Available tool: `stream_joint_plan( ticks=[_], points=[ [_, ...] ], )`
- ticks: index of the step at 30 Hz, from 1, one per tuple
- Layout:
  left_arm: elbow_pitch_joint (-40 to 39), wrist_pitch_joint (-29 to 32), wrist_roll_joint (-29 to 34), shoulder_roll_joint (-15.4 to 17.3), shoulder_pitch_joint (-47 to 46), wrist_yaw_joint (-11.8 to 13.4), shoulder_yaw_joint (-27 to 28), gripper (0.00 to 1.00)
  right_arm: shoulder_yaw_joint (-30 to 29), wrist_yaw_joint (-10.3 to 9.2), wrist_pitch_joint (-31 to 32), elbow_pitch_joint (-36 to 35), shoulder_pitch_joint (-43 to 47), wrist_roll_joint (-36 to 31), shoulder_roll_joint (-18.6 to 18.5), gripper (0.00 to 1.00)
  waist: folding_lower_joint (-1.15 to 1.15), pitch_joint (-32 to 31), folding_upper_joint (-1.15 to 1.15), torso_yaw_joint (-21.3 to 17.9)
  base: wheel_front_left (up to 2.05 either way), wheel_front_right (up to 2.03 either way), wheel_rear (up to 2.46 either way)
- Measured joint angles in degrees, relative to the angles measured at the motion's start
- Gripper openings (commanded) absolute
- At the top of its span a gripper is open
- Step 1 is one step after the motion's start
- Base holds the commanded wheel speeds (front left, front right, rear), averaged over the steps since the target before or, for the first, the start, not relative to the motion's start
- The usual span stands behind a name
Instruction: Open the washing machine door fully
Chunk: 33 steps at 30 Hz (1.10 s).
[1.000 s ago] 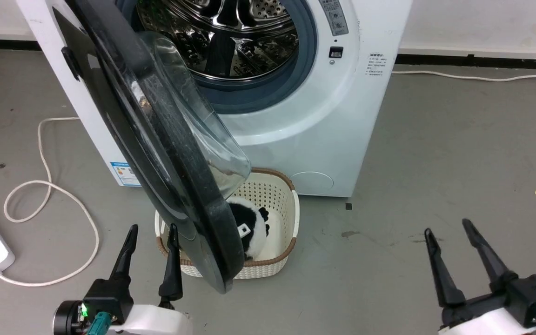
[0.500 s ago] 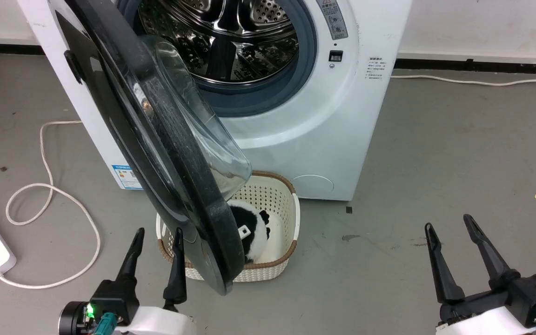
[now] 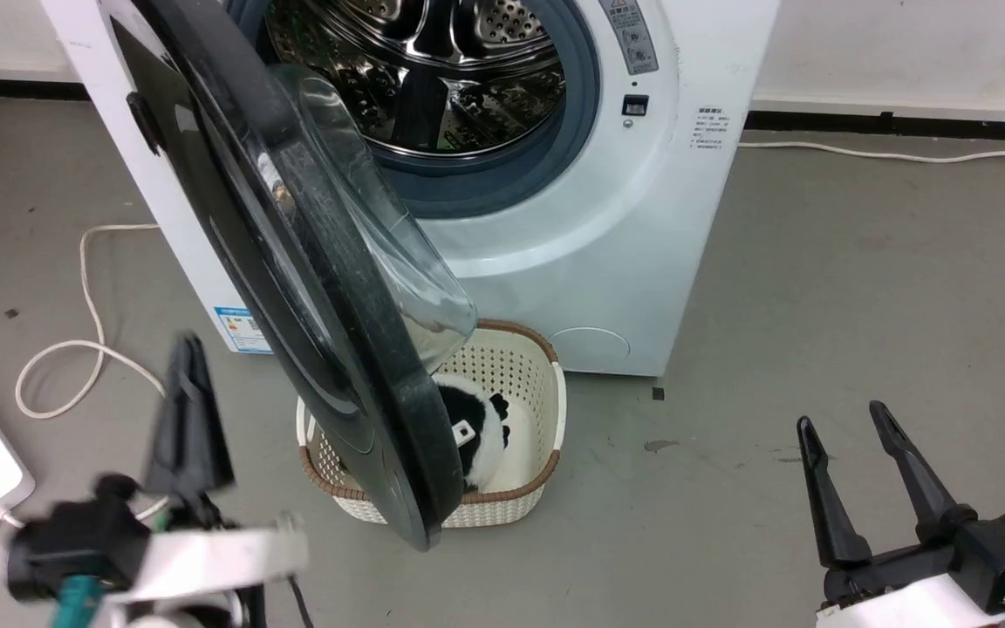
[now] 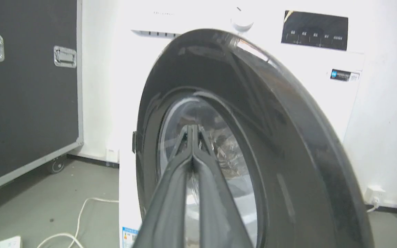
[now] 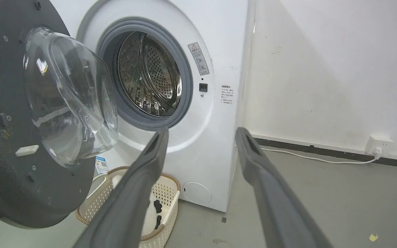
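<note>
Left arm nearest: my left end effector (image 4: 192,131), fingers pressed together and empty, points at the outer face of the washing machine door (image 3: 354,331). The door stands edge-on, half-swung from the washing machine (image 3: 572,235). My right end effector (image 3: 843,419) is spread, empty and well apart.

The head view looks steeply down from in front at the washing machine (image 3: 572,235), whose top is cut by the upper edge. The left wrist view sits low, facing level, close to the outer face of the washing machine door (image 4: 288,144). The right wrist view, low and farther back, faces its inner side. All three share door and machine.
</note>
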Motion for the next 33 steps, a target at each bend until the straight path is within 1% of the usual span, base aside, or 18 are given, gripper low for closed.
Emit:
stream_joint_plan(
  ticks=[5,7,11,14,17,19,21,24,25,26,29,30,31,32,33],
  points=[
    [-8.2,0.0,-0.9,0.0,-4.2,1.2,0.7,0.0,0.0,0.0,0.0,0.0,0.0,0.0,0.0,1.0,0.0,-0.2,0.0,-0.1,0.0,0.0,0.0],
    [-10.3,-0.1,-0.4,0.0,-5.0,1.3,0.1,0.0,-0.1,0.0,0.0,0.0,-0.1,0.3,0.1,1.0,0.0,-0.2,0.0,-0.3,0.0,0.0,0.0],
    [-13.1,-0.1,2.3,0.0,-5.5,0.4,-2.3,0.0,-0.2,0.0,0.0,0.3,-0.1,0.5,0.1,1.0,0.0,-0.3,0.0,-0.7,0.0,0.0,0.0],
    [-14.8,-0.1,4.2,0.0,-5.6,0.3,-4.7,0.0,-0.4,0.0,0.0,0.5,-0.1,0.9,0.1,1.0,0.0,-0.2,0.0,-0.9,0.0,0.0,0.0],
    [-14.9,-0.1,7.5,0.2,-5.5,-1.0,-8.6,0.0,-0.6,0.0,0.0,0.5,-0.1,1.0,0.2,1.0,0.0,0.0,0.0,-1.1,0.0,0.0,0.0],
    [-14.1,-0.1,9.0,0.2,-5.3,-1.6,-11.9,0.0,-0.6,0.0,0.0,0.5,-0.1,1.0,0.2,1.0,0.0,0.1,0.0,-1.1,0.0,0.0,0.0],
    [-12.0,0.0,9.1,0.1,-4.8,-2.1,-15.0,0.0,-0.8,0.0,0.0,0.5,-0.1,1.1,0.2,1.0,0.01,0.3,0.0,-1.2,0.0,0.0,0.0],
    [-7.1,1.2,8.3,0.1,-3.8,-2.6,-18.7,0.0,-0.9,0.0,0.0,0.5,-0.1,1.0,0.2,1.0,0.01,0.5,0.0,-1.4,0.0,0.0,0.0],
    [-3.8,2.3,7.8,0.1,-3.2,-2.7,-20.9,0.0,-0.8,0.0,0.0,0.5,-0.2,1.0,0.2,1.0,0.0,0.7,0.0,-1.5,0.0,0.0,0.0],
    [-3.8,2.3,7.8,0.1,-3.2,-2.7,-20.9,0.0,-0.8,0.0,0.0,0.5,-0.2,1.0,0.2,1.0,0.0,0.7,0.0,-1.5,0.0,0.0,0.0],
    [1.6,4.1,6.1,0.0,-2.3,-2.9,-23.0,0.0,-0.9,0.0,0.0,0.5,-0.3,1.0,0.3,1.0,0.0,1.1,0.0,-1.6,0.0,0.0,0.0],
    [5.0,4.9,5.0,0.0,-2.0,-2.6,-23.5,0.0,-0.9,0.0,0.0,0.5,-0.3,1.1,0.3,1.0,0.01,1.3,0.0,-1.7,0.0,0.0,0.0],
    [5.0,4.9,5.0,0.0,-2.0,-2.6,-23.5,0.0,-0.9,0.0,0.0,0.5,-0.3,1.1,0.3,1.0,0.01,1.3,0.0,-1.7,0.0,0.0,0.0],
    [7.8,5.1,4.0,0.0,-2.1,-1.9,-23.3,0.0,-0.9,0.0,0.0,0.5,-0.3,1.1,0.3,1.0,0.0,1.4,0.0,-1.6,0.0,0.0,0.0],
    [7.8,5.1,4.0,0.0,-2.1,-1.9,-23.3,0.0,-0.9,0.0,0.0,0.5,-0.3,1.1,0.3,1.0,0.0,1.4,0.0,-1.6,0.0,0.0,0.0]
  ],
)
